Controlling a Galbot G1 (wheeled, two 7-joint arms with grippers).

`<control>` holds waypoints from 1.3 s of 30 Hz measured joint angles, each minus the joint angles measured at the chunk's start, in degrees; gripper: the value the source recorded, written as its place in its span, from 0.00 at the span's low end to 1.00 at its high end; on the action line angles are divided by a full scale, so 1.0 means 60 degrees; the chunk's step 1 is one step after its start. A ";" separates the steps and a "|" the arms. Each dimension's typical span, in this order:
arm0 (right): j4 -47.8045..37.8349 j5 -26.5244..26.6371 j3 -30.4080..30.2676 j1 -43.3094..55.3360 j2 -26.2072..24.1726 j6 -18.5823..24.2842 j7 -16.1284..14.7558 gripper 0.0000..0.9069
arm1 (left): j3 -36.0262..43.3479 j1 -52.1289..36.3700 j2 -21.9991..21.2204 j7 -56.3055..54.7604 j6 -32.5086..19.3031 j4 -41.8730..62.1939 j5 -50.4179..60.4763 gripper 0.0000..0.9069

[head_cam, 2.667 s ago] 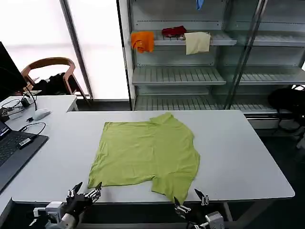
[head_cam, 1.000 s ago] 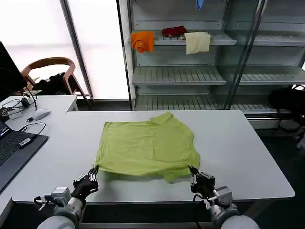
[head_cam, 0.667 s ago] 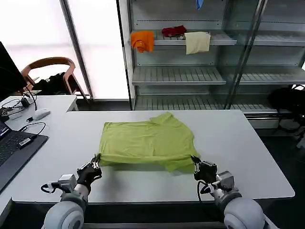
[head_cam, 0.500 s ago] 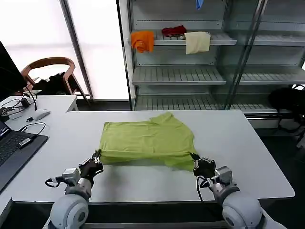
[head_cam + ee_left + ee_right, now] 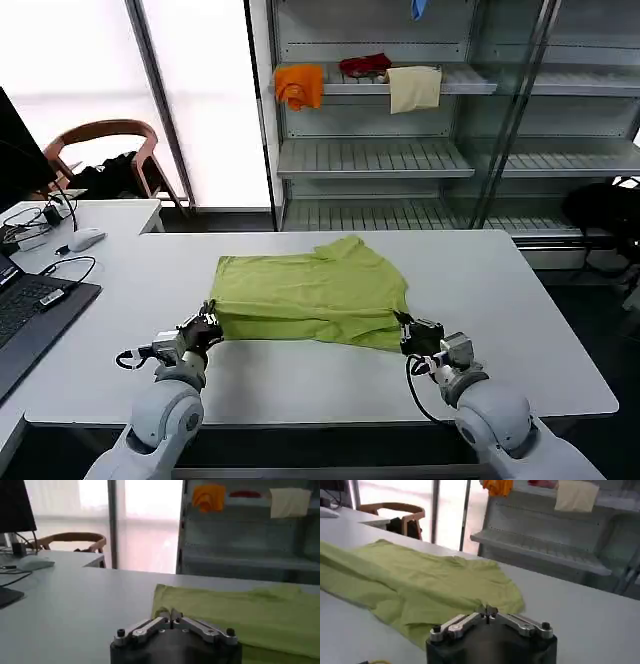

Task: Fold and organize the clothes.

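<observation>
Lime T-shirt [image 5: 310,300], hem corner pinched in my closed left gripper [image 5: 207,327] and sleeve side in my right gripper [image 5: 405,335]: first fold underway, rest remaining.

Light grey table [image 5: 520,320], lime T-shirt [image 5: 310,295] lying on it, near half doubled over the far half

Both arms extend forward, low and level. The left gripper [image 5: 207,322] and the right gripper [image 5: 404,327] each have their fingers pinched together, wrists held roughly horizontal.
</observation>
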 measured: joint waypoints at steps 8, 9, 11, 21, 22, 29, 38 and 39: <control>-0.0223 -0.0138 -0.0282 0.0171 0.0014 0.0080 0.0068 1.00 | -0.0019 -0.0054 -0.0012 0.0259 0.0132 0.0245 0.0345 1.00; -0.0256 -0.0147 -0.0289 0.0171 0.0028 0.0085 0.0095 1.00 | -0.0027 -0.0066 -0.0014 0.0273 0.0155 0.0259 0.0373 1.00; -0.0317 -0.0154 -0.0295 0.0185 0.0060 0.0098 0.0158 1.00 | -0.0027 -0.0108 -0.0002 0.0299 0.0170 0.0283 0.0445 1.00; -0.0220 -0.0177 -0.0073 0.0133 -0.0043 0.0235 0.0399 1.00 | -0.0189 -0.0083 0.0219 0.0371 0.0340 0.0133 0.0637 1.00; -0.0155 -0.0167 -0.0030 0.0089 -0.0066 0.0239 0.0413 1.00 | -0.0216 -0.0054 0.0244 0.0389 0.0379 0.0080 0.0640 1.00; 0.0556 0.0280 0.0346 -0.0548 -0.0262 0.0108 0.0652 1.00 | -0.0512 0.0385 0.0366 0.0527 0.0739 -0.0585 0.0452 1.00; 0.0987 0.0937 0.0793 -0.1457 -0.0303 -0.0044 0.1075 1.00 | -0.0911 0.1247 0.0286 0.1009 0.0986 -0.1165 -0.0069 1.00; 0.1014 0.0988 0.0830 -0.1526 -0.0308 -0.0052 0.1101 1.00 | -0.0951 0.1335 0.0293 0.1064 0.0990 -0.1211 -0.0118 1.00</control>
